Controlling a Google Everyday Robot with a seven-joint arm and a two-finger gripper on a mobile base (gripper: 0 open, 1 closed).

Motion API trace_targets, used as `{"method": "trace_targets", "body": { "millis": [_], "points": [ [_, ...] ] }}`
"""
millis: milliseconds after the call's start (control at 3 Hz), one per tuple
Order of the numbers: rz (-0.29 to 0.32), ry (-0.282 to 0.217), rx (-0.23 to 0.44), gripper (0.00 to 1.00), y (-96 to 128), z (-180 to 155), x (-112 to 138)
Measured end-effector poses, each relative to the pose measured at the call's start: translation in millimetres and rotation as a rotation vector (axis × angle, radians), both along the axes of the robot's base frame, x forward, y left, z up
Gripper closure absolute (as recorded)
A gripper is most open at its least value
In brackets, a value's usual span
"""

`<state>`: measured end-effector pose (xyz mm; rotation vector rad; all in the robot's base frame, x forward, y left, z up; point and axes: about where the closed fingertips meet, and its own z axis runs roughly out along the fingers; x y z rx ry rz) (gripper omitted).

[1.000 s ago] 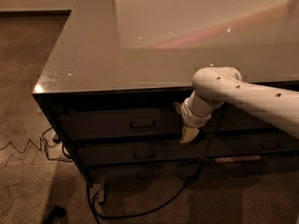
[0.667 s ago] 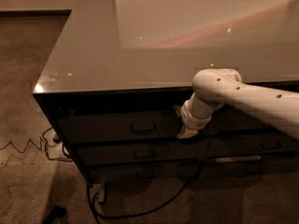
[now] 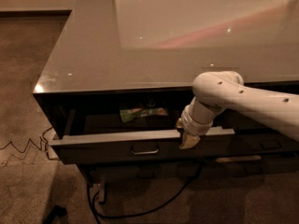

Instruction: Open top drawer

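Camera view looks down on the top drawer [image 3: 93, 152], which stands pulled out from under the table [image 3: 84, 55] in the lower middle of the frame. Its front is wide and dark, with a paler strip along the top edge and a small rectangular metal loop handle [image 3: 145, 150] at centre. Inside, toward the back and in shadow, lies a crumpled green packet [image 3: 140, 112]. The rest of the interior is too dark to read.

The pincer [image 3: 188, 139] sits at the top edge of the drawer front, right of the handle, and touches that edge. Whether it is clenched or released cannot be told. Its tip is yellowish, and above it a ribbed white wrist joins the smooth, rounded white arm [image 3: 247, 101], which crosses the right part of the frame and hides the right end of the opening.

Further dark drawers [image 3: 261, 146] lie to the lower right, beside and below the open one. The table top is glossy and grey-brown and mirrors a pale rectangle of light. Black cables [image 3: 140, 211] loop over the speckled carpet [image 3: 28, 78] below, and a thin zigzag wire [image 3: 21, 146] runs at the left edge.
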<state>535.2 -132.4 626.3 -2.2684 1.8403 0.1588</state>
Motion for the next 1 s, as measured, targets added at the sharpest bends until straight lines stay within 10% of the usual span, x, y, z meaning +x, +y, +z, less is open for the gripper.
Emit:
{"method": "trace_targets", "body": {
  "millis": [1000],
  "points": [
    [0.030,-0.016,0.003,0.35,7.8,6.6,3.2]
  ]
}}
